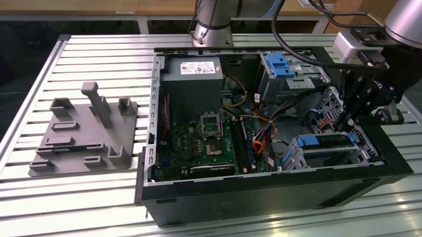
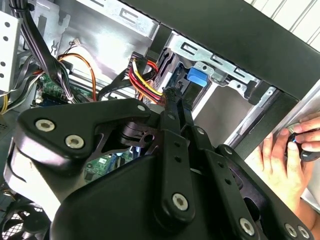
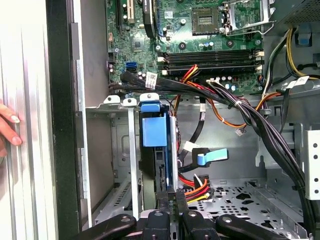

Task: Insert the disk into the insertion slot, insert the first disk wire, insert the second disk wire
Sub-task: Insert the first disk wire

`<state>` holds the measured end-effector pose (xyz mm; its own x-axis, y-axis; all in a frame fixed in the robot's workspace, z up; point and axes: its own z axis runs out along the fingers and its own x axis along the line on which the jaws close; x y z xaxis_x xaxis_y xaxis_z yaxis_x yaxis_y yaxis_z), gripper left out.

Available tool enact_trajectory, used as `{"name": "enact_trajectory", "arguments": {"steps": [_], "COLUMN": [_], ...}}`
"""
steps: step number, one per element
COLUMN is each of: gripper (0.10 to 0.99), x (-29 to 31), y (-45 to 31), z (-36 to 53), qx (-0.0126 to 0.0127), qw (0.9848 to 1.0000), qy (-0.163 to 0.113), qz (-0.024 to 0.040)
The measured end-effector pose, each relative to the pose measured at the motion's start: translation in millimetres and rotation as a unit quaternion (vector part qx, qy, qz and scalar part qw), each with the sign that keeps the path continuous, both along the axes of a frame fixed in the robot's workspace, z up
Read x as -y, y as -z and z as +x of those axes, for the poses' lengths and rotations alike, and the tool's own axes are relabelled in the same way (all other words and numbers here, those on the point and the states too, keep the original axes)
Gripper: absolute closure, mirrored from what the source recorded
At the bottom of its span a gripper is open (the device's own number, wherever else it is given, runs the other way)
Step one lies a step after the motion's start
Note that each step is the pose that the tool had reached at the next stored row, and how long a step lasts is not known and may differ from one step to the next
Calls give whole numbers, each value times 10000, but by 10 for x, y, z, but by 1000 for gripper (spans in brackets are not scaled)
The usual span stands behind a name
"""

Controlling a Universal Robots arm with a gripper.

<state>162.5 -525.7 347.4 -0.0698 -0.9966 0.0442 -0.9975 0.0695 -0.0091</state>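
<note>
While the disk (image 3: 154,131) is sitting in the insertion slot (image 3: 133,165), the gripper (image 3: 171,196) is holding its end, fingers (image 3: 163,201) narrow.
Red-yellow wires (image 3: 197,189) are lying just beside them.

Table: a slatted aluminium top (image 1: 99,197) is spanning the exterior view.
Light: glare is whitening the slats at 6 o'clock.
Furniture: a pale wooden panel (image 1: 79,5) is running along 12 o'clock.
Floor: a dark floor (image 1: 17,59) is showing at 10 o'clock.

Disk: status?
Gripper at top of case, at disk's end, beside red-yellow wires. Disk seated in slot. Hand outside case.
</note>
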Motion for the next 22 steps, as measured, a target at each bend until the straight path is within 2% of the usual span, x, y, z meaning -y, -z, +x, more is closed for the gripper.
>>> {"name": "enact_trajectory", "arguments": {"steps": [7,12,22], "gripper": [922,922,922], "x": [31,58,60], "y": [6,9,19], "z": [0,0,0], "qx": [0,0,0], "qw": [10000,10000,10000], "qy": [0,0,0], "qz": [5,76,77]}}
